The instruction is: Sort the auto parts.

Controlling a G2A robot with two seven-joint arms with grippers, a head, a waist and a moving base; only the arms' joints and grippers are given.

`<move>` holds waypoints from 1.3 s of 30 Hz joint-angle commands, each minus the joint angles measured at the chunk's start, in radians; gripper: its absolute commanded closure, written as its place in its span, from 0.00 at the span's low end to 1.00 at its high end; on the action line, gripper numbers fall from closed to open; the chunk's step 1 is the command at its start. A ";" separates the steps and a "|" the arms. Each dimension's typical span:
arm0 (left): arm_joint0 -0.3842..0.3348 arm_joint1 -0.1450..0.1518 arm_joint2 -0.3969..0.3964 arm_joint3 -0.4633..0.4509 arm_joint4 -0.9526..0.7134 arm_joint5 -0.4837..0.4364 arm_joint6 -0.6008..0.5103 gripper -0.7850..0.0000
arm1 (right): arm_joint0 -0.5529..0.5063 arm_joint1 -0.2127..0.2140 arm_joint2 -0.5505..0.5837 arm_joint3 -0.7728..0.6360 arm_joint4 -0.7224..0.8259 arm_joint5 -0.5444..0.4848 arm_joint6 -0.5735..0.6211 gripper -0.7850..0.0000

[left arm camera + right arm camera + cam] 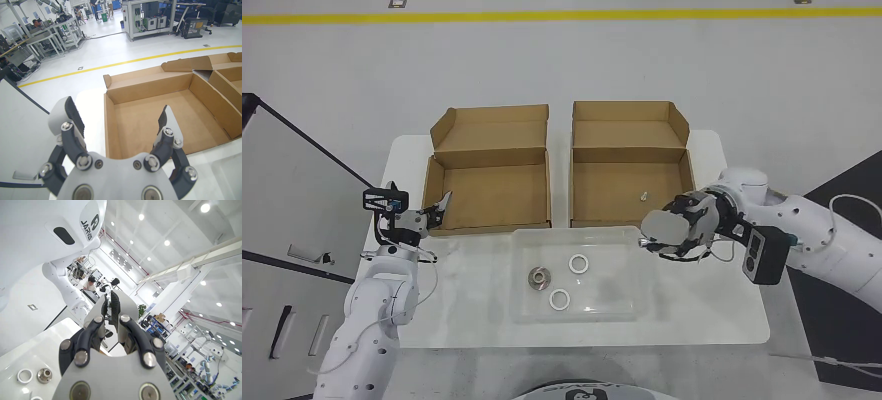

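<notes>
Two open cardboard boxes stand at the back of the table, the left box (487, 185) bare inside and the right box (627, 180) holding one small bolt (642, 195). In front of them a clear tray (627, 300) holds a metal flange (537, 278) and two white rings (580, 264) (560, 299). My right gripper (648, 240) hangs over the tray's far right corner, shut on a small metal bolt (108, 301). My left gripper (434, 210) stands open with nothing in it by the near left corner of the left box (170, 113).
The right wrist view shows the flange (44, 375) and a white ring (24, 375) side by side in the tray. Bare white table (442, 320) lies left of the tray and along the front edge.
</notes>
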 commanded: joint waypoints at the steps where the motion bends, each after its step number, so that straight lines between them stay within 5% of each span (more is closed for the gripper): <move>1: 0.000 0.000 0.000 0.000 0.000 0.000 0.000 0.00 | 0.000 0.000 0.000 0.000 0.000 0.000 0.000 1.00; 19: 0.000 0.000 0.000 0.000 0.000 0.000 0.000 0.00 | -0.067 -0.034 0.113 -0.212 0.320 0.001 -0.001 1.00; 39: 0.000 0.000 0.000 0.000 0.000 0.000 0.000 0.00 | 0.001 -0.115 0.132 -0.350 0.437 0.000 0.000 1.00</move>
